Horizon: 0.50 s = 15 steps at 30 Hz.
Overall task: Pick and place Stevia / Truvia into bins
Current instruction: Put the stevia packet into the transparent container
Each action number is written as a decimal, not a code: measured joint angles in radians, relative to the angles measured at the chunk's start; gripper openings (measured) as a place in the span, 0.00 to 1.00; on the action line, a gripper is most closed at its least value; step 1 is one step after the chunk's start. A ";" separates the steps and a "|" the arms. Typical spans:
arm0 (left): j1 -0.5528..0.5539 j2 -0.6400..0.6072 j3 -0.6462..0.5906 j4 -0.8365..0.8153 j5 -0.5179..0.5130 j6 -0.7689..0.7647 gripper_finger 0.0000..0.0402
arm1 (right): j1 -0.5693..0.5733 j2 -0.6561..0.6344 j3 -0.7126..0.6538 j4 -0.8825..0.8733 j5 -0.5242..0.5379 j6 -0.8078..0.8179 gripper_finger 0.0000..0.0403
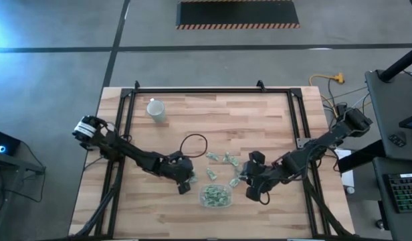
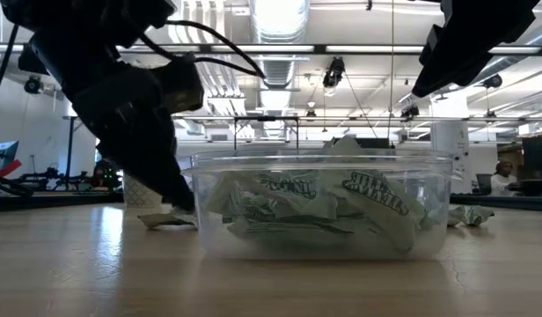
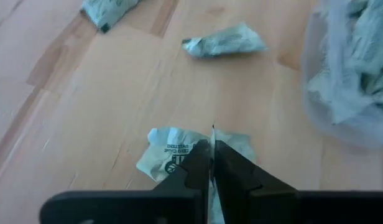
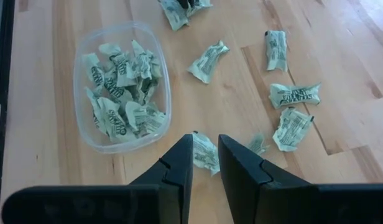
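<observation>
Several pale green and white sachets fill the clear bin [image 1: 216, 195], which also shows in the low view [image 2: 324, 160] and the right wrist view [image 4: 77, 74]. Loose sachets [image 1: 227, 159] lie flat on the table beyond it. My left gripper [image 1: 184, 184] is down at the table left of the bin, shut on one crumpled sachet [image 3: 171, 152]. My right gripper [image 4: 205, 144] is almost shut to the right of the bin and raised above the table, over a loose sachet [image 4: 204, 155] that lies on the wood. My left gripper pinches the sachet near its middle, where a thin raised fold [image 3: 212, 129] stands between the two fingertips. The fingers come from above, slanting down. The sachet's two sides spread out on the table on either side of the fingers [image 3: 238, 142].
A white cup [image 1: 156, 109] stands at the far left of the table. A black cable loop [image 1: 192, 144] hangs in the air from the left arm. Two more sachets [image 3: 224, 42] lie ahead of the left gripper. A black frame [image 1: 213, 92] borders the table.
</observation>
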 joint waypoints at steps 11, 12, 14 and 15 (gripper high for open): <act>-0.001 -0.056 0.053 0.187 0.085 0.009 0.00 | 0.002 0.000 -0.001 0.000 0.002 -0.001 0.17; -0.001 -0.056 0.056 0.234 0.108 0.023 0.00 | 0.002 0.000 -0.001 0.001 0.004 -0.005 0.17; -0.002 -0.053 0.065 0.325 0.155 0.053 0.00 | 0.002 0.000 -0.004 0.000 0.012 -0.008 0.17; -0.002 -0.049 0.072 0.361 0.180 0.062 0.00 | 0.002 0.000 -0.005 0.000 0.020 -0.008 0.17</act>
